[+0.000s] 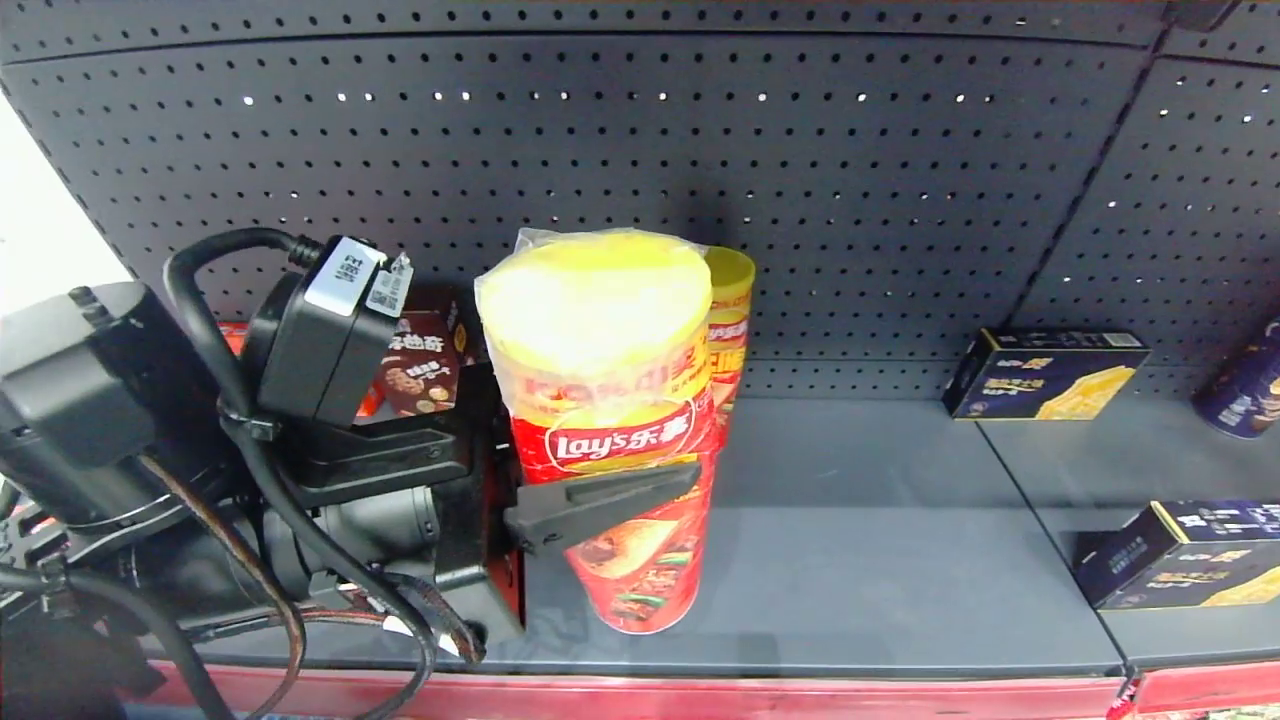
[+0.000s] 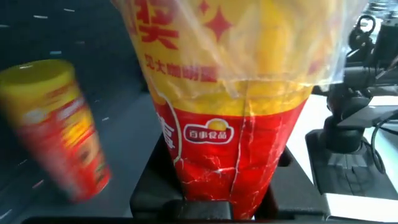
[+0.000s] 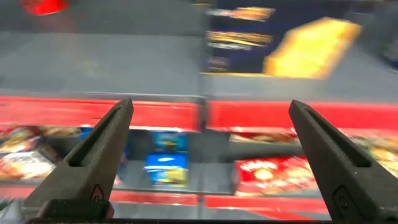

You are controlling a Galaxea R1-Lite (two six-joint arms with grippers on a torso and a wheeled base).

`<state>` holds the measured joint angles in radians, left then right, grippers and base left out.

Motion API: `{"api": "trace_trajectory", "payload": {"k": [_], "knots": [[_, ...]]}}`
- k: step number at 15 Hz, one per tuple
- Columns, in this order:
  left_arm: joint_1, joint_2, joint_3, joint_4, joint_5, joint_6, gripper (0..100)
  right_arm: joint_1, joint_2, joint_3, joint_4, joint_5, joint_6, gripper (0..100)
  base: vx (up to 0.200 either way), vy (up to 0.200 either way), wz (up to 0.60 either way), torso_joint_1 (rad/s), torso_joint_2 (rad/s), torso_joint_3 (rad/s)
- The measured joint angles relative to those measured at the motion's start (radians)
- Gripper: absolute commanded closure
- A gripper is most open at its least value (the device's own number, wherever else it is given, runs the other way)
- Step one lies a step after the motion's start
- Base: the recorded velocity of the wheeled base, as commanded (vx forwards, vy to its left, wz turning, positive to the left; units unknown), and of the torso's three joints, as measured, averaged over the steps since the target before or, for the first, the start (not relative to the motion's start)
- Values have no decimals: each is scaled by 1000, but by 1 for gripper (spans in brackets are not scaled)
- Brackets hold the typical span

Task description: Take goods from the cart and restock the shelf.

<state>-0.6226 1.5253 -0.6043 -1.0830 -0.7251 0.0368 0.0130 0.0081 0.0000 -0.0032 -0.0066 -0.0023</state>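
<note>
Left pincer (image 1: 650, 470) clenched round tall red-and-yellow plastic-wrapped crisp canister (image 1: 600, 330), which is upright near front of grey metal shelf (image 1: 880, 560). Second yellow-lidded canister (image 1: 728, 320) just behind it. Right pincer (image 3: 211, 106) released, holding nothing, facing shelf's red front edge; dark blue-and-yellow carton (image 3: 273, 46) beyond.

Chip can (image 1: 610, 440): red-and-yellow tube, yellow lid, clear plastic wrap; upright, near the shelf's front edge, left of middle.
Second chip can (image 1: 732, 300): same kind, upright, just behind.
Shelf (image 1: 850, 560): dark grey.
</note>
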Motion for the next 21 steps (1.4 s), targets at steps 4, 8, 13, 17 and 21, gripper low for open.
{"api": "trace_trajectory", "payload": {"k": [4,8,13,17,21], "knots": [[3,0,-2,-22,-3,-2,100,0,0,0,1,3,-1,0,0,0,0,0,0,0],[12,-7,3,-24,3,-3,100,1,0,0,0,3,-3,0,0,0,0,0,0,0],[72,-43,57,-48,5,-3,100,2,7,0,1,4,-2,0,0,0,0,0,0,0],[91,-85,85,-51,26,-37,100,6,122,-178,3,48,16,0,0,0,0,0,0,0],[102,-97,79,-52,30,-38,100,109,475,-433,-49,215,-14,0,0,0,0,0,0,0]]}}
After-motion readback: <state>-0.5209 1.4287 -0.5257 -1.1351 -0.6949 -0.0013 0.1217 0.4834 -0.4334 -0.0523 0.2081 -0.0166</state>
